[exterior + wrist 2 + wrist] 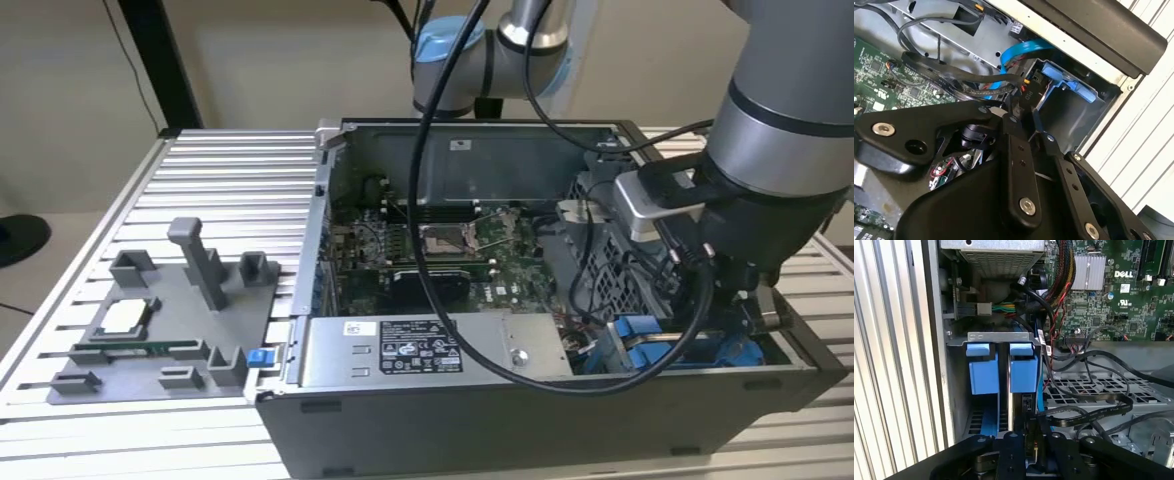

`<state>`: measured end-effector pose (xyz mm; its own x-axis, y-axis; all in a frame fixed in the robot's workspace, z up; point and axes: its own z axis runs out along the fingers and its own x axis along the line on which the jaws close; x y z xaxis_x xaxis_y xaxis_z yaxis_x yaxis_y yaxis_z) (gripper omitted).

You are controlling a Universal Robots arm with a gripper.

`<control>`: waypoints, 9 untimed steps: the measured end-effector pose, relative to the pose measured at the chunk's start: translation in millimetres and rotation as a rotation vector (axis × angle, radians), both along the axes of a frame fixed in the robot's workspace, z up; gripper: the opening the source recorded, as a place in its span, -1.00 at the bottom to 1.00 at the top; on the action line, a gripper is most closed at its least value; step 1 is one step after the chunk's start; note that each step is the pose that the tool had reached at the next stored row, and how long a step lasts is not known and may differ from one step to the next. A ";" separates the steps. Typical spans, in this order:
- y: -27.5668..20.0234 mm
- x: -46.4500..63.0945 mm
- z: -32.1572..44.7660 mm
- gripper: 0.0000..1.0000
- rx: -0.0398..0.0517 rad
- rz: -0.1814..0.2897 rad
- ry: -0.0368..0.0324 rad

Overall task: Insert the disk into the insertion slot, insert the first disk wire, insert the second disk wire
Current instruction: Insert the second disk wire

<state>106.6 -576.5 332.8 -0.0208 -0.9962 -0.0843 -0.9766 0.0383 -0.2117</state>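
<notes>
The disk (1021,372), upright in its blue carrier, sits seated in the insertion slot (981,337) at the corner of the computer case (534,420). Just above the disk, the open gripper (1024,117) has a black wire connector (1026,95) between narrow fingertips, with a blue flat cable (1021,52) close behind it. Judged from this pose, a good insertion calls for squaring the connector to the disk's port and pressing straight in, without snagging the loose black cables (1089,415) beside the slot. Print is visible on the connector and motherboard (1134,285), left unread here.
</notes>
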 end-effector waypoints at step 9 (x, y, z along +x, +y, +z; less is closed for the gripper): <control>-0.1 -0.2 32.1 1.00 -0.0005 -0.003 0.0001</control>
